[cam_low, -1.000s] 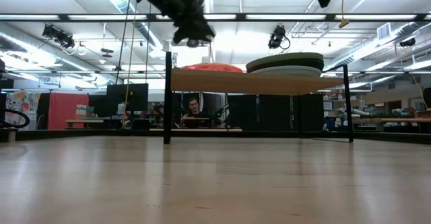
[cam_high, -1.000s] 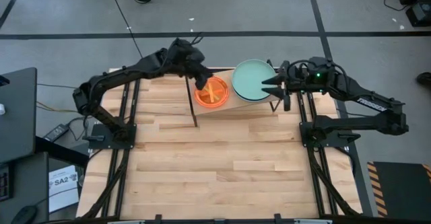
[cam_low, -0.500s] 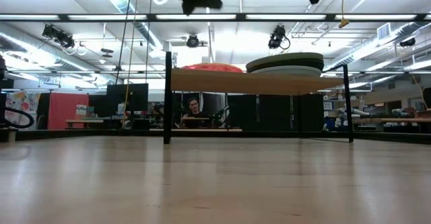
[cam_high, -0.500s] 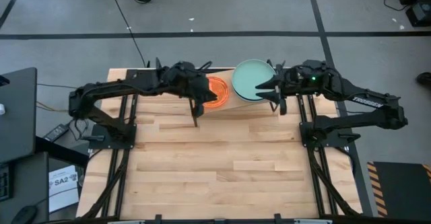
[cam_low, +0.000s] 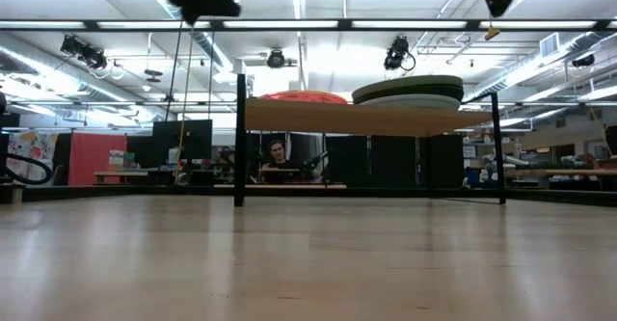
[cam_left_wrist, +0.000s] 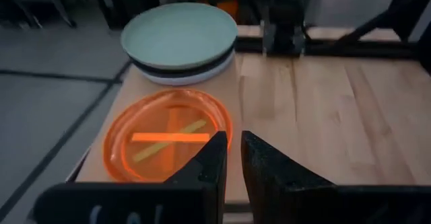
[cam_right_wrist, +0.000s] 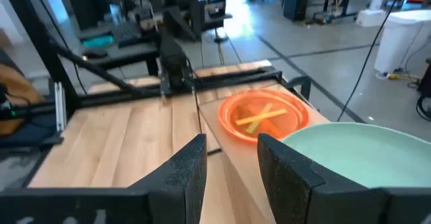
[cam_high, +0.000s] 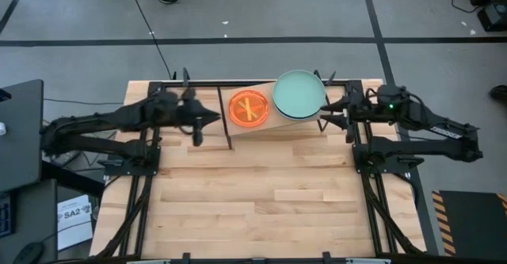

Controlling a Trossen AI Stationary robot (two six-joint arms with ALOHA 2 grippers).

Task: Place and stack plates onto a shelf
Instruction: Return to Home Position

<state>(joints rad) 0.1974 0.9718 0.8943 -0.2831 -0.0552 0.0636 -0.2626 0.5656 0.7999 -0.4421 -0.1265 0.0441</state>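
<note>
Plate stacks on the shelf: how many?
2. Orange-topped stack on the shelf's left-arm side; mint-green-topped stack on its right-arm side. Lower plates mostly hidden.

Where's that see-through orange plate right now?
Seen from above, the orange plate lies on the left half of the shelf, beside the larger mint-green plate to its right.

Orange plate [cam_high: 249,110] bears a yellow cross; large plate [cam_high: 299,94] is mint-green.

Grey concrete floor [cam_high: 238,10] with dark tape lines [cam_high: 277,40]; ceiling strip lights [cam_low: 96,24] glow overhead.
</note>
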